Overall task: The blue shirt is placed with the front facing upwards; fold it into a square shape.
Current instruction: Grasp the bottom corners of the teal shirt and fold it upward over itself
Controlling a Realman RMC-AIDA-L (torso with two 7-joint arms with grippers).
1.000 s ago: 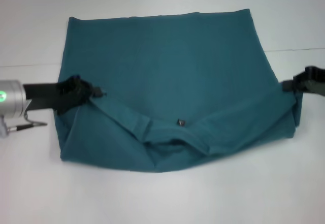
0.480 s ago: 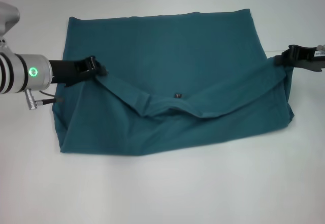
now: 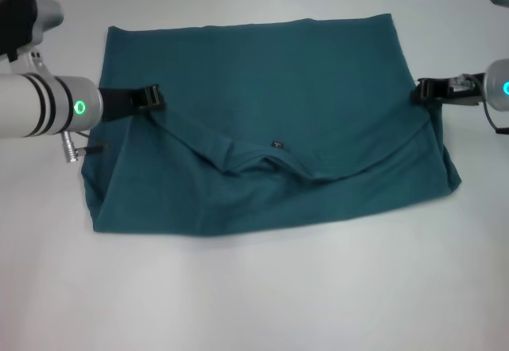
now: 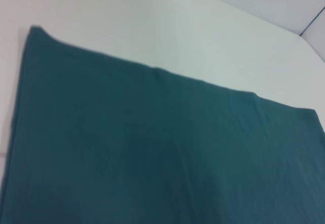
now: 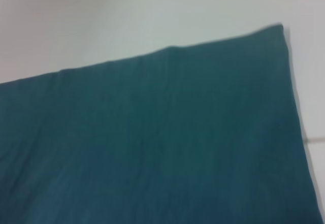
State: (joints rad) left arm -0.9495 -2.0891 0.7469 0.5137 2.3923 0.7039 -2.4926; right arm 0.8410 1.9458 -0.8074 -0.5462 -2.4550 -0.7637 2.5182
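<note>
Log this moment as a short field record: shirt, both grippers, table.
shirt: blue shirt lies on the table, near edge with the collar lifted and carried toward the far hem
fold: near part doubled over, sagging in the middle
left gripper: shut on the shirt's left corner
right gripper: shut on the shirt's right corner
table: white

Light is bright, even and diffuse, apparently from overhead. The table (image 3: 262, 295) reads near-white, washed out toward the head view's far edge. Shadows are faint: a soft thin grey band under the shirt's (image 3: 262, 88) near edge, darker creases along its folded-over flap. A green indicator on the left arm (image 3: 48, 106) glows slightly haloed. Both wrist views are soft, cloth weave unresolved, shirt edges (image 4: 152, 67) smeared. No hard glare spots.
</note>
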